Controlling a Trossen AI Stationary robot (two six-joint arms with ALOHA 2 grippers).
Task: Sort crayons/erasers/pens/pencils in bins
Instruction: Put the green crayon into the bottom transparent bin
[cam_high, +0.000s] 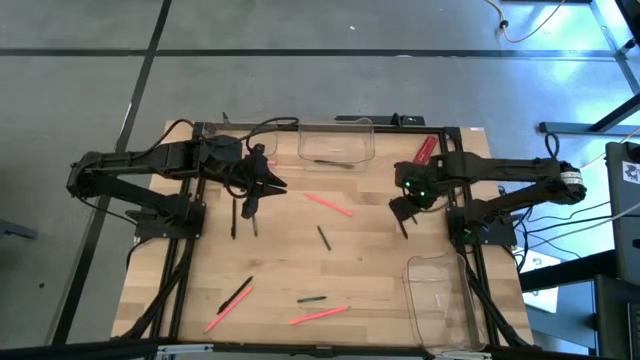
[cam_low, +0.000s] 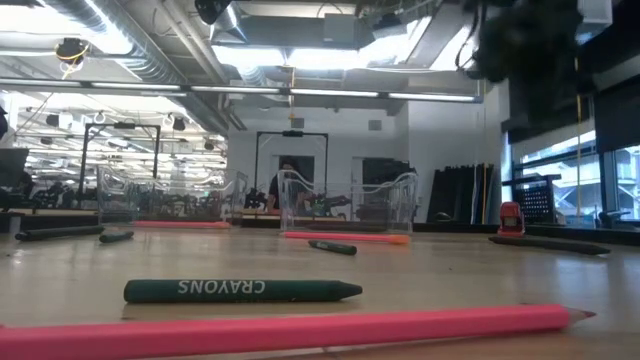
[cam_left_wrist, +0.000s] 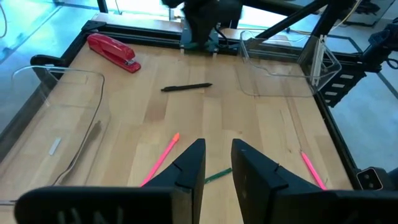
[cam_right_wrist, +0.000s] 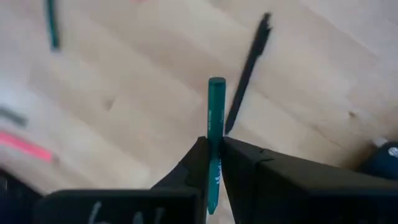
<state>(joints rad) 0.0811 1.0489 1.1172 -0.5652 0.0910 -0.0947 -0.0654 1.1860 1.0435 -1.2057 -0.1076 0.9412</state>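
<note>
My right gripper (cam_high: 405, 205) is shut on a green crayon (cam_right_wrist: 215, 118) above the table's right half. A black pen (cam_right_wrist: 247, 73) lies on the wood below it and also shows in the left wrist view (cam_left_wrist: 186, 87). My left gripper (cam_left_wrist: 217, 168) is open and empty over the table's far left part (cam_high: 265, 185). One clear bin (cam_high: 335, 140) stands at the far edge, another (cam_high: 440, 300) at the near right corner. A third bin is partly hidden by my left arm in the high view. Another black pen (cam_high: 235, 295) lies near left. My right gripper pinches the green crayon between its two fingers, partway along its length (cam_right_wrist: 214, 148). The crayon lies along the fingers, and its free end (cam_right_wrist: 216, 84) sticks out past the fingertips. It is lifted clear of the table.
Pink pencils (cam_high: 328, 204) (cam_high: 318, 315) (cam_high: 225, 313) and dark crayons (cam_high: 323, 237) (cam_high: 312, 298) lie scattered on the wood. A red stapler (cam_high: 425, 148) lies at the far right. Two thin dark sticks (cam_high: 244, 218) lie below my left gripper.
</note>
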